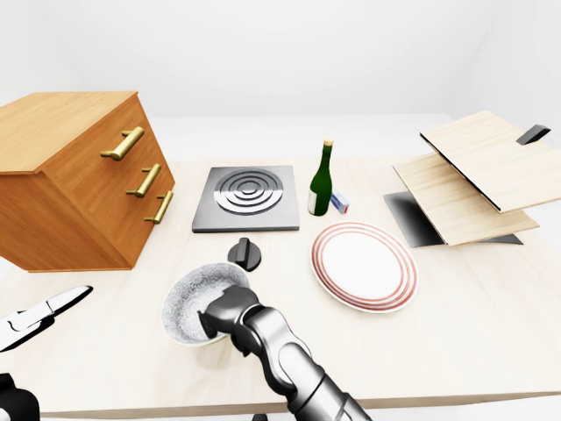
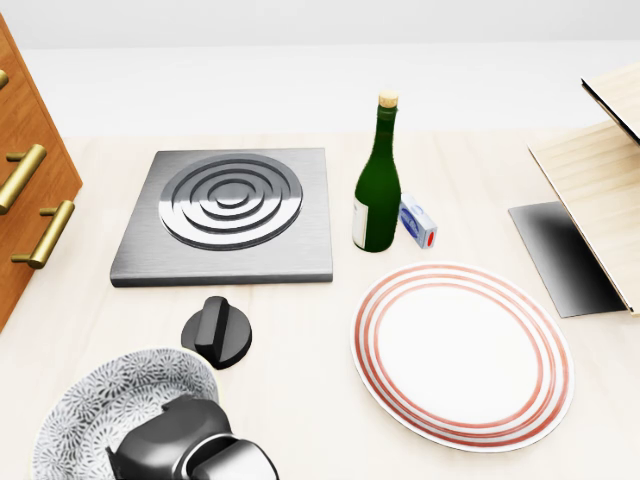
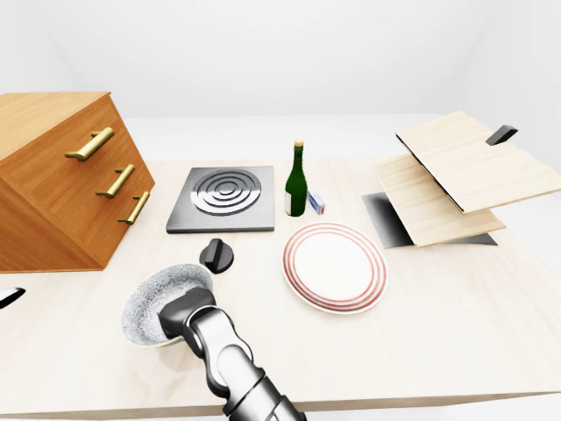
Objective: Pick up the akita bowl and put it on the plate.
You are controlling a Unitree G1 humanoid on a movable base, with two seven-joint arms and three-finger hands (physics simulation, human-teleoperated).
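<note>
The akita bowl (image 1: 191, 295), grey-speckled inside and white outside, sits at the lower left of the table in the left-eye view. My right hand (image 1: 219, 321) reaches in from the bottom, and its dark fingers are closed over the bowl's near right rim. The white plate (image 1: 364, 266) with red rings lies flat to the bowl's right, with bare table between them. My left hand (image 1: 41, 317) hovers at the left edge, well left of the bowl, with its fingers spread and nothing in them.
A black knob (image 1: 245, 254) stands just above the bowl. Beyond it lies a grey hob plate (image 1: 248, 198), with a green bottle (image 1: 322, 180) and a small box (image 1: 340, 204) to its right. A wooden drawer cabinet (image 1: 79, 175) fills the left and slanted wooden boards (image 1: 473, 175) the right.
</note>
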